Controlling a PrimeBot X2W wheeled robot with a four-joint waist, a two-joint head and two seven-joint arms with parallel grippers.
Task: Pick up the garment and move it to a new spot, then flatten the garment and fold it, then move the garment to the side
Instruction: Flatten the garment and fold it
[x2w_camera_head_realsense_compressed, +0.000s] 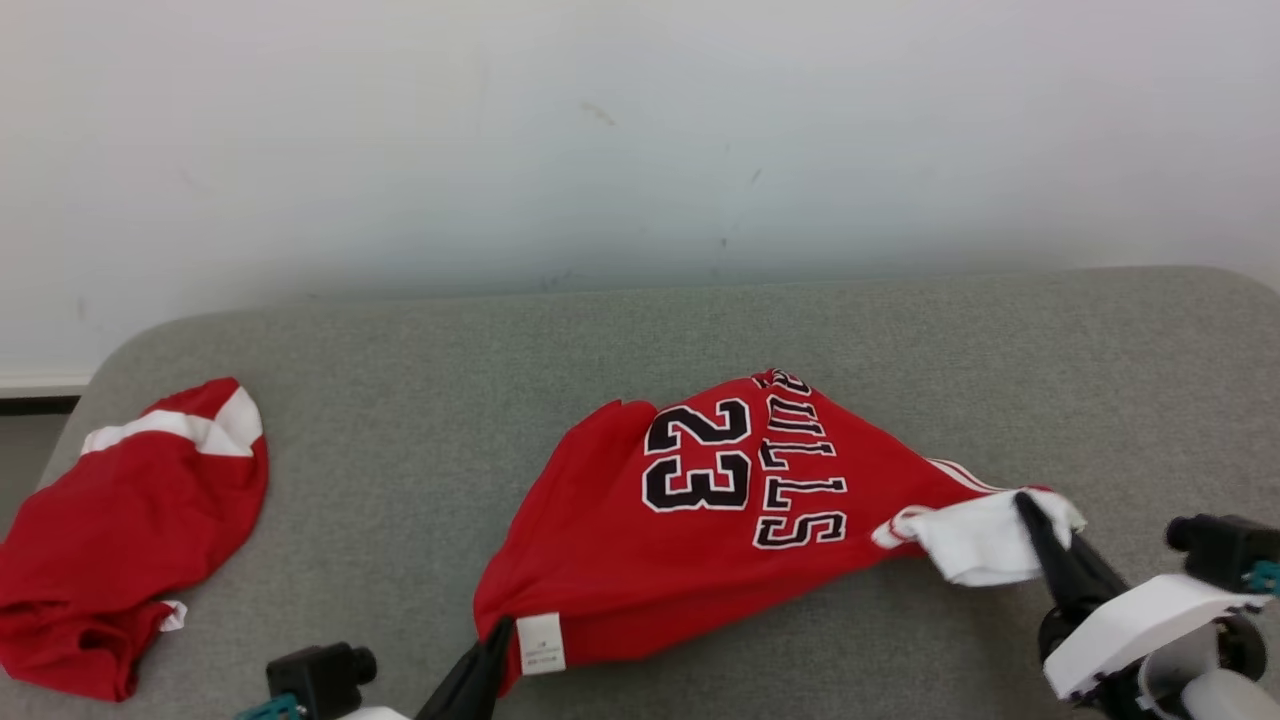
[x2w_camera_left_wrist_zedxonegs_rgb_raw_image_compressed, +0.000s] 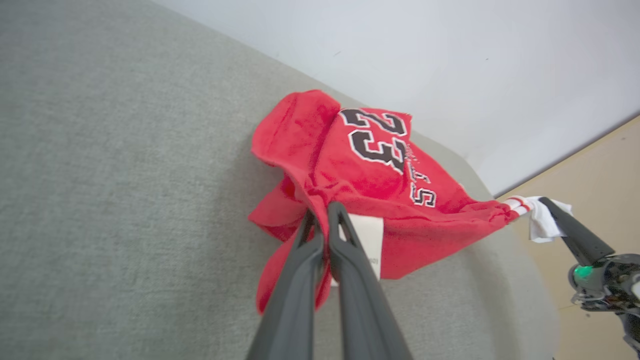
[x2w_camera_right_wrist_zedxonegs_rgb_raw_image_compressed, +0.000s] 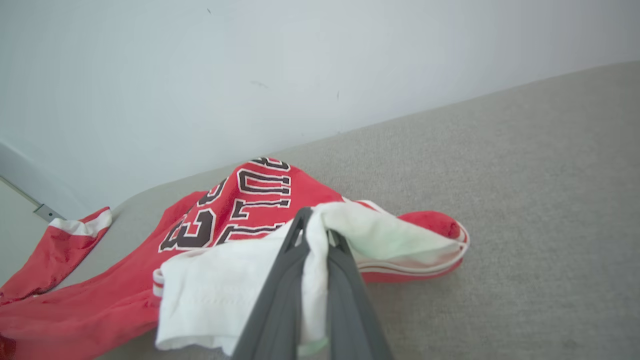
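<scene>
- Grey woven-fabric bench (x2w_camera_head_realsense_compressed: 400, 420) against a plain white wall (x2w_camera_head_realsense_compressed: 600, 130): my red sports jersey (x2w_camera_head_realsense_compressed: 700, 520), black-and-white "23" and "BULLS" lettering face up, lies bunched at the middle of the near half, drawn out between both tools.
- The left gripper (x2w_camera_head_realsense_compressed: 495, 645) is clamped tight on the jersey's near-left corner, just beside a white sewn-in label (x2w_camera_head_realsense_compressed: 541, 643). The left wrist view shows red cloth pinched with no gap between the dark fingers (x2w_camera_left_wrist_zedxonegs_rgb_raw_image_compressed: 300, 260).
- The right gripper (x2w_camera_head_realsense_compressed: 1035, 525) is closed on the white striped edge (x2w_camera_head_realsense_compressed: 975, 545) at the jersey's right end, with cloth pressed between the fingers and spilling over them.
- My worry is the right-hand hold. It looks like a thin bite on loose trim, so a hard lift or spread could pull it free and drop that end.
- The left pinch seems to gather several layers. Lifting from there may keep the body folded on itself, which would hamper flattening.
- The jersey reads as soft, matt and limp, with stiffer stitched numerals. I judge it will sag and crease, and the rough bench weave may drag at it.
- A second crumpled red-and-white garment (x2w_camera_head_realsense_compressed: 130, 540) lies at the far-left end, well apart. A wide leftward sweep could snag it.
</scene>
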